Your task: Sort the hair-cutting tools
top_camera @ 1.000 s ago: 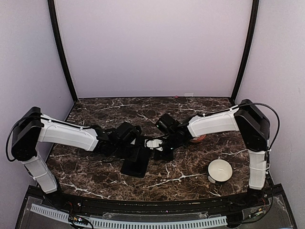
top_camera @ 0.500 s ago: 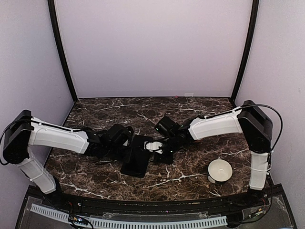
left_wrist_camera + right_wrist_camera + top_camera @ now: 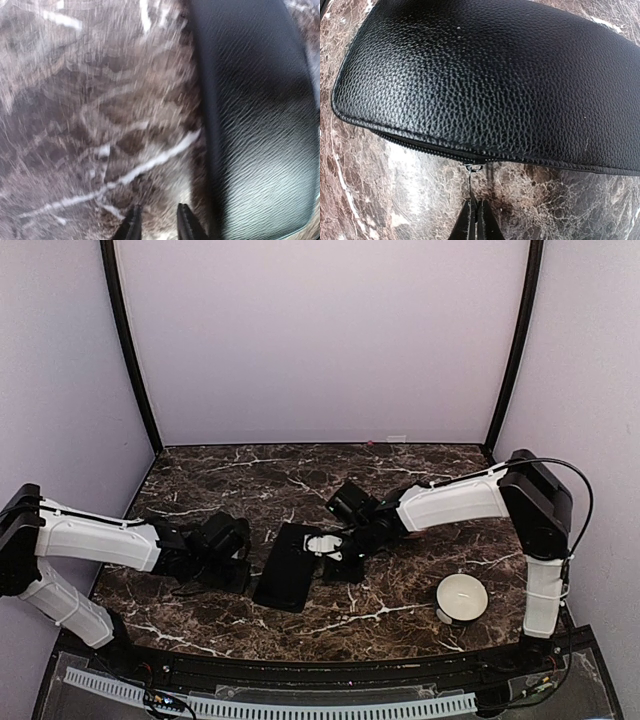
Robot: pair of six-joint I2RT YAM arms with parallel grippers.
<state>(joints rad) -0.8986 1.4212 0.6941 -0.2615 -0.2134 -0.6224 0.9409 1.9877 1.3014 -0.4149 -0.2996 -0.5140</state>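
No hair-cutting tools show in any view. A flat black leather case (image 3: pixel 284 575) lies partly unzipped at the table's middle. My right gripper (image 3: pixel 477 214) is shut on the thin metal zipper pull (image 3: pixel 472 181) at the case's (image 3: pixel 495 80) long edge; from above this gripper (image 3: pixel 342 562) sits at the case's right side. My left gripper (image 3: pixel 157 220) hovers low over bare marble with its jaws a little apart and nothing between them, the case (image 3: pixel 260 125) just to its right. From above, the left gripper (image 3: pixel 238 573) is a short way left of the case.
A white bowl (image 3: pixel 461 597) stands at the front right. An orange bowl (image 3: pixel 416 531) peeks out from behind the right forearm. The marble table (image 3: pixel 200 480) is walled on three sides.
The left arm has pulled back to the left, off the case, and its jaws have parted. The right gripper stays shut at the case's right edge.
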